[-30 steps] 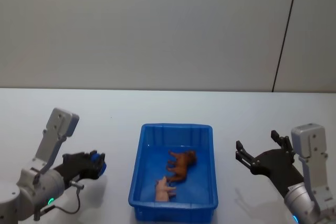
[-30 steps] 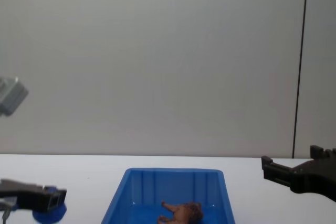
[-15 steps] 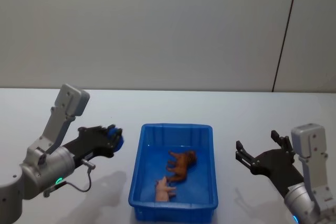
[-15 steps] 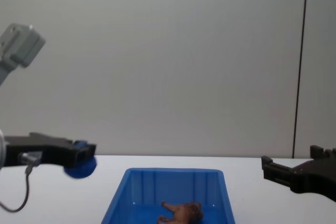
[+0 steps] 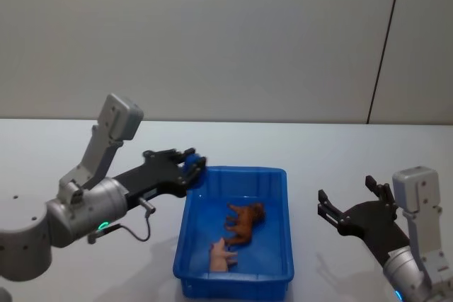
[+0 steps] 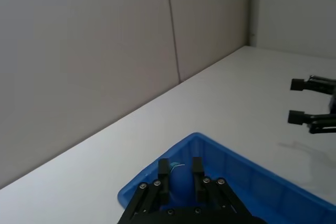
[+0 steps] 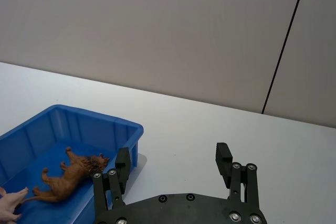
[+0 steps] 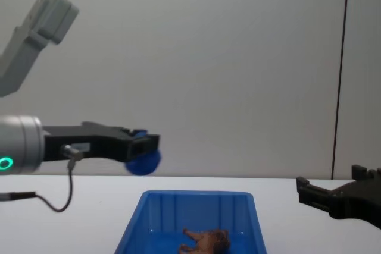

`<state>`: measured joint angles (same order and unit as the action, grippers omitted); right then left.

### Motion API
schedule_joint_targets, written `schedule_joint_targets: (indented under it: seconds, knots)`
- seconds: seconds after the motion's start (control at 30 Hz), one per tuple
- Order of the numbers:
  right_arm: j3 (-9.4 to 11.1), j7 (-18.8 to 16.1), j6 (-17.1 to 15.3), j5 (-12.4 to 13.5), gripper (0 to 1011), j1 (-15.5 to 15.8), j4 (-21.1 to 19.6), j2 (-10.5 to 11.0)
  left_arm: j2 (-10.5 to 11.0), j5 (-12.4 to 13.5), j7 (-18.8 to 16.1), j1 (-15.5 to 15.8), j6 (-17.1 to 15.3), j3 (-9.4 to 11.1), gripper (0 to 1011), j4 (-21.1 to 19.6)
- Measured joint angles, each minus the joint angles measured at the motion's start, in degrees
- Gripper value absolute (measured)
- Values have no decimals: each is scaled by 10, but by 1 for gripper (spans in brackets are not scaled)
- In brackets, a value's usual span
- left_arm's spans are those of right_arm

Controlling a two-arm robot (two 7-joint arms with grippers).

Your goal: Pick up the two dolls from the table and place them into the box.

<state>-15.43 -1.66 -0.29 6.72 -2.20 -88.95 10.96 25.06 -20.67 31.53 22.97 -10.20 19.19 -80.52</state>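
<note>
Left claw [image 5: 192,167] pinches the small dark blue toy figure [image 8: 143,162] high over the far-left rim of the bright blue ribbed plastic bin [image 5: 279,175] — released now it may clip the rim and bounce onto the white table [image 5: 340,153]; right claw [image 5: 347,206] spread, idle beside bin.

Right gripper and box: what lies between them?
Bare white table separates the open right gripper from the box, seen in the head view.

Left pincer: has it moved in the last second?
Yes. The left pincer, shut on the blue doll, rose and swung right to the box's far-left corner.
</note>
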Motion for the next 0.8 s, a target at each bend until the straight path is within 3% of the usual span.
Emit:
schedule_joint_targets:
  seconds: [0.1,0.47,0.8]
  knots:
    - [0,0,0,0,1001,0,0,0,-10,-3,26,13,12,5,288,16]
    - [0,0,0,0,1001,0,0,0,-52,-19,117,63,58,24,674,92]
    - [0,0,0,0,1001,0,0,0,-73,-28,157,89,82,34,967,134]
